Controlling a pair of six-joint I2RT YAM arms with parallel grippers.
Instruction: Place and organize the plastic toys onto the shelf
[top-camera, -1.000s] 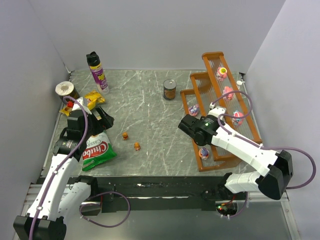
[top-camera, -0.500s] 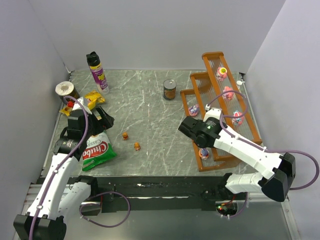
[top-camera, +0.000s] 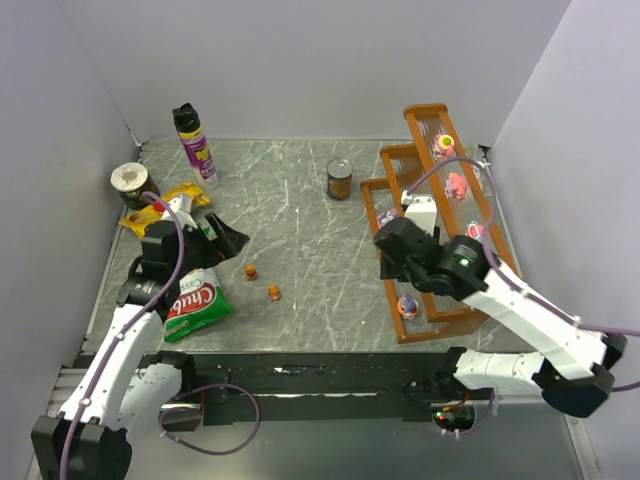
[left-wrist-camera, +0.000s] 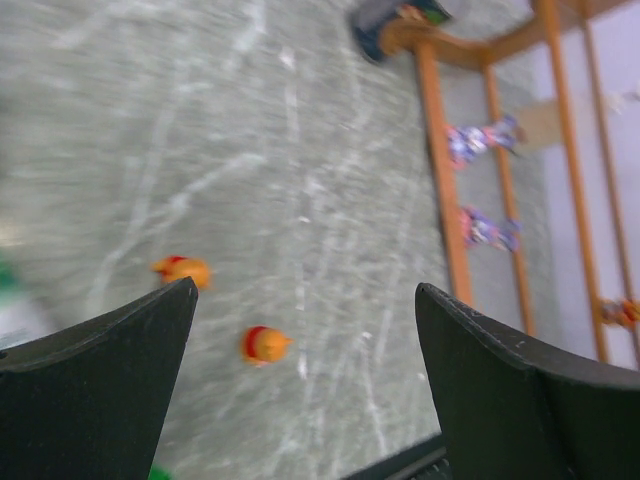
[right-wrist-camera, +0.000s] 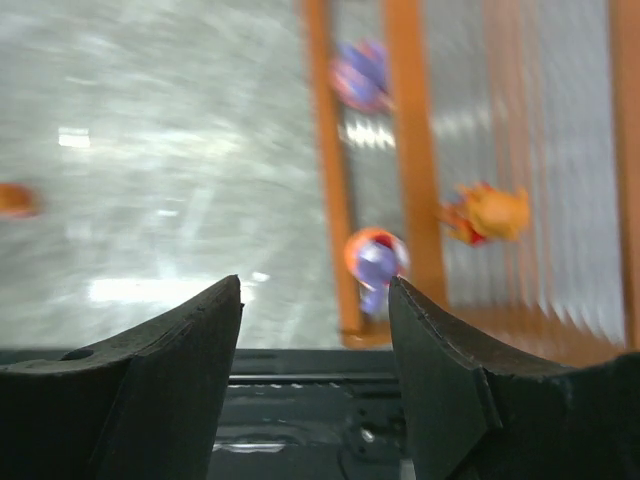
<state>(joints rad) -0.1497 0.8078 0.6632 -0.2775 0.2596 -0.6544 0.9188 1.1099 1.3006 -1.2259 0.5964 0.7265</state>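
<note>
Left jaws spread wide and empty near two orange toys (top-camera: 250, 271) on the counter (top-camera: 300, 230), right jaws gaped empty beside the shelf (top-camera: 424, 108)

Left arm (top-camera: 112, 345) forward, jaws apart, right arm (top-camera: 520, 310) angled left, jaws apart

Two small orange toys (top-camera: 250, 271) are lying on the desk (top-camera: 300, 200), near each other. On the tiers of the orange-brown shelf (top-camera: 440, 325), pink and purple toys (top-camera: 407, 305) are standing.
</note>
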